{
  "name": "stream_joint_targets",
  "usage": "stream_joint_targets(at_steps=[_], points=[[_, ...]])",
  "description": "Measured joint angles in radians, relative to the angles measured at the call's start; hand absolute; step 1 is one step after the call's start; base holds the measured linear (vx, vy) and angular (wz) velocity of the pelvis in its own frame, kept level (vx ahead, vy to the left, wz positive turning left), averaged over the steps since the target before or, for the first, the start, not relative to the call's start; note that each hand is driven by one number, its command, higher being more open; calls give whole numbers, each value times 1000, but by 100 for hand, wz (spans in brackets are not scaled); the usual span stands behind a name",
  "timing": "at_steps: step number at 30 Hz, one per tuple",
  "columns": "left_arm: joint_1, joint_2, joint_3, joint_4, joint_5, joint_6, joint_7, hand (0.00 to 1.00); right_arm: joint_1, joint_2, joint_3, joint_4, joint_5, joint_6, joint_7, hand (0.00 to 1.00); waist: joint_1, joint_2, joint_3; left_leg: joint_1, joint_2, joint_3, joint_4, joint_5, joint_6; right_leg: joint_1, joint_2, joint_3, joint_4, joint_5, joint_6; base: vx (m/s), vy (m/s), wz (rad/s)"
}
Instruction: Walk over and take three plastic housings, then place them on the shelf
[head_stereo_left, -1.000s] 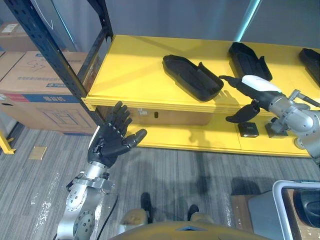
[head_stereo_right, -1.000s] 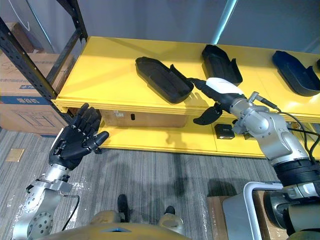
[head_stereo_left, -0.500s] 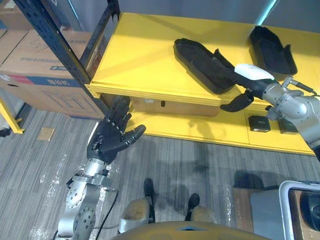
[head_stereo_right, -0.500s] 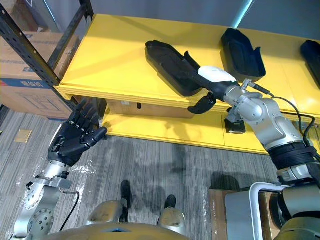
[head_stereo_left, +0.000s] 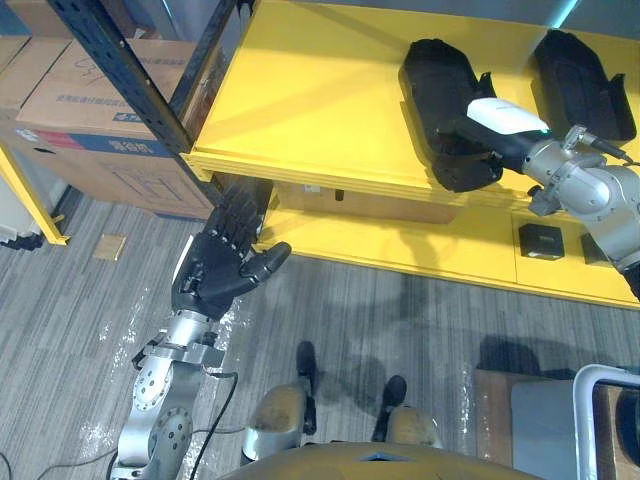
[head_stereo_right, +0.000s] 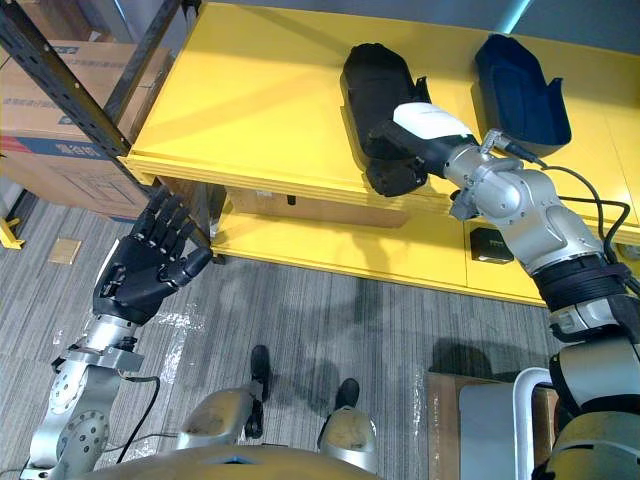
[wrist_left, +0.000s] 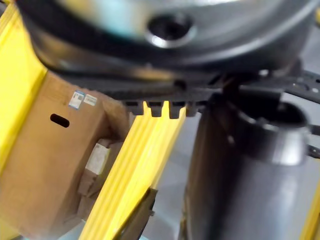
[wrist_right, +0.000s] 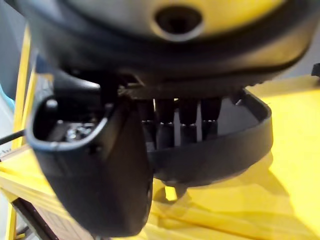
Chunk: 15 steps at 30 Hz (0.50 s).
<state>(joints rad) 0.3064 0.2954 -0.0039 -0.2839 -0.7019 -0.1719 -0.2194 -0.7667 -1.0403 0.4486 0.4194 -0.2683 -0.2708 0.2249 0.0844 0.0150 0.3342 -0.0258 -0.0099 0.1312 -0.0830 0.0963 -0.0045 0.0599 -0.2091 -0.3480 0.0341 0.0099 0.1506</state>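
On top deck of yellow shelf, black plastic housing lies hollow side up, near end at shelf's front edge. Right hand grips that end: fingers curled inside hollow, thumb pressed against outside of wall. Second housing on same deck, to robot's right of first, apart from it. Left hand below shelf's front edge, over floor, fingers straight and spread, holding nothing. Cardboard box beside shelf's left end. Small black block on shelf's lower deck.
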Motion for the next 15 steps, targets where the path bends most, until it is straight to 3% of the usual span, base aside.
stream_joint_targets(at_steps=[5,15], points=[[-1,-1,-2,0,0,0,-1,100,-38,25,22,28,4,16,-10,0,1,1,2,0,0,-1,0,8,2,0,0,0,0,0,0,0,0,0],[-38,-10,-50,57,-1,-1,-5,100,-115,144,22,110,17,114,-84,0,14,7,16,-1,6,-5,0,12,2,0,4,-4,0,-1,-2,0,0,0]])
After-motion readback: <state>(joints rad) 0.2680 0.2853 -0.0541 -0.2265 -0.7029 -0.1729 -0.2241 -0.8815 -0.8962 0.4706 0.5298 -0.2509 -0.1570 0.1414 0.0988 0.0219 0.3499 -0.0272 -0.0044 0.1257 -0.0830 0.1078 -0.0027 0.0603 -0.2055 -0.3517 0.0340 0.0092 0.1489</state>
